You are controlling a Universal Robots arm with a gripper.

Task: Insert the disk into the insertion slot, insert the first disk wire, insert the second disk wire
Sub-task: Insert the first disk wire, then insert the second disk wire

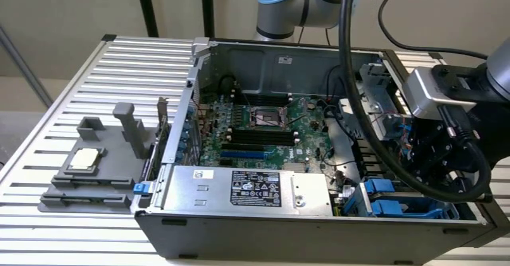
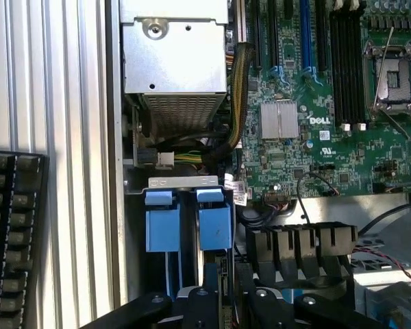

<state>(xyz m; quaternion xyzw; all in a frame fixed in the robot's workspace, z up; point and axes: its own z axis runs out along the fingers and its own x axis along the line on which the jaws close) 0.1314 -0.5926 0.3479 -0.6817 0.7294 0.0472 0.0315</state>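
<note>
Exterior view: one open computer case lay on the slatted table, and the arm's one hand hung over the corner of the case where the insertion slot sat directly beneath it. One silver power-supply box with a black label lay well to the side of the hand along the case's near wall. One green motherboard lay farther from the hand, in the case floor. Well away from the hand, outside the case, one grey fixture held one pale square chip. Thick black cables looped down in front of the hand and crossed the case interior.

The wrist view showed the slot closer. Two bright blue carrier ends, one beside the other, stood side by side just ahead of the hand, both seated in the slot. Which of them carried the disk could not be told. Past them lay a bundle of wires with one white plug, close under the power-supply box. One black ribbed shroud stood just beside the hand. This view also took in one dark keyboard on the table beyond the case wall, and one silver heatsink on the board.

The hand was partly open.
</note>
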